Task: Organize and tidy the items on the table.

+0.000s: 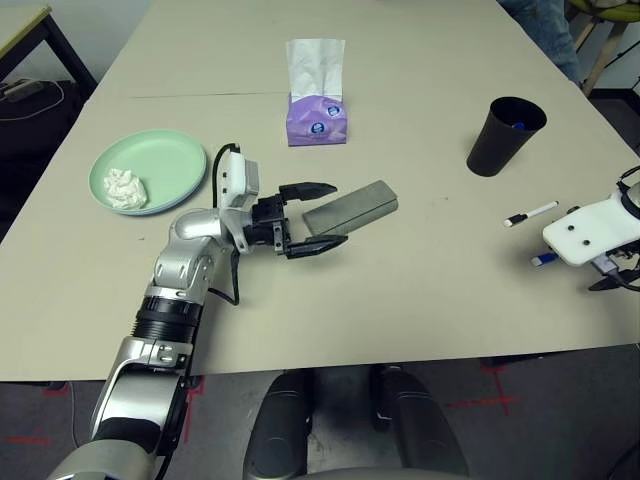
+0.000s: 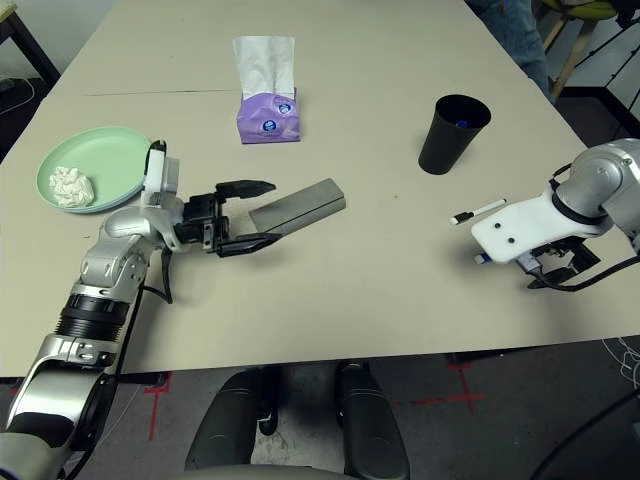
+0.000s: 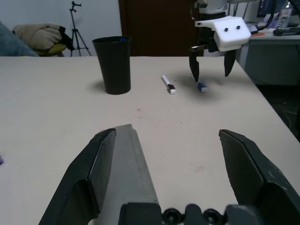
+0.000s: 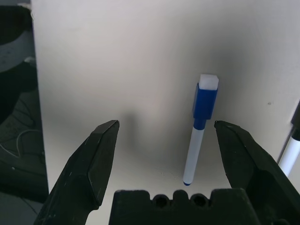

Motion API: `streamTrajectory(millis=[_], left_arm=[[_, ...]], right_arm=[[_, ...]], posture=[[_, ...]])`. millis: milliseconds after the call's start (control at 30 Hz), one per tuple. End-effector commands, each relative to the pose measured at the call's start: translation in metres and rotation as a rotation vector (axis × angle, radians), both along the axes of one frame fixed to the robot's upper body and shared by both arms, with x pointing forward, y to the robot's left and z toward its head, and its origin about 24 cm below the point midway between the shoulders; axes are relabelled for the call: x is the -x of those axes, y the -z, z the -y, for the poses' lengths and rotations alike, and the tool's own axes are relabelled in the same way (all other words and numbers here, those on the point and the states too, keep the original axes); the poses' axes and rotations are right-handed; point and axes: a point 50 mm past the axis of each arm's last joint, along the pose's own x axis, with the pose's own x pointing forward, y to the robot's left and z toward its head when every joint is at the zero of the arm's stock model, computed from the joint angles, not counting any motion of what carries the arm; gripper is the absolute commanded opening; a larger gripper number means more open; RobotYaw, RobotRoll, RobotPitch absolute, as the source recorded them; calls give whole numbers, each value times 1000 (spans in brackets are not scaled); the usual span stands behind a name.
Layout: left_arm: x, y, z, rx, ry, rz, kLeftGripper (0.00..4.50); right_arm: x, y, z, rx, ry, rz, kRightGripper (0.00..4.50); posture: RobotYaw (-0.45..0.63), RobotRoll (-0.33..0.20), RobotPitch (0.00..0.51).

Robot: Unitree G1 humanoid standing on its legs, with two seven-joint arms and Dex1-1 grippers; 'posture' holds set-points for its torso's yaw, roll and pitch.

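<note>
On the purple tissue pack (image 1: 317, 120), small round blue logos are visible; both end effectors, left (image 1: 312, 220) and right (image 4: 166, 126), are wide apart-fingered.

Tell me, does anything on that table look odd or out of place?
Yes: a crumpled tissue sits on the green plate, where food would go. Two markers, one black-capped, one blue-capped, lie loose outside the cup.

The lower plate (image 1: 150, 209) is mostly hidden under the green one (image 1: 170, 160). Inside the cup (image 1: 502, 138), the blue thing (image 1: 518, 126) is too small to tell. The person (image 1: 545, 30) at one o'clock is cut off at the edge.
</note>
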Motion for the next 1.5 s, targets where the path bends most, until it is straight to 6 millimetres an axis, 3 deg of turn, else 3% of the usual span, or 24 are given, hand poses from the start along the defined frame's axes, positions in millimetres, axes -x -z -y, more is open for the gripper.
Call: streamTrajectory(millis=[33,367,467,733,800,967,1133,1300,1500], left_arm=[[4,3,-1,-22,-18,6,4448],[7,3,-3,-44,-31,16,4448],[7,1,-2,-43,-32,19,4500],[11,1,1,-49,-18,27,4500],[11,-1,2,-50,-16,31,4500],[10,-3,3,-51,-14,39,4500],[9,-2,3,-54,-11,41,4500],[8,-2,2,-59,-6,41,4500],[2,-6,3,-59,-10,56,4500]], right_arm=[[-4,1,-2,-4,-2,14,4500],[-8,10,-8,-16,-6,11,4500],[-6,15,-7,-7,8,1,3867],[-4,22,-8,-9,15,-7,867],[-4,22,-9,-13,12,-8,425],[-6,17,-12,-21,5,8,427],[-12,-7,-21,-157,72,40,427],[-20,-48,-35,-314,106,124,427],[-18,-99,-62,-765,244,89,427]], posture=[[77,0,237],[92,0,237],[94,0,237],[95,0,236],[95,0,235],[91,0,221],[79,0,209],[62,0,195],[54,0,178]])
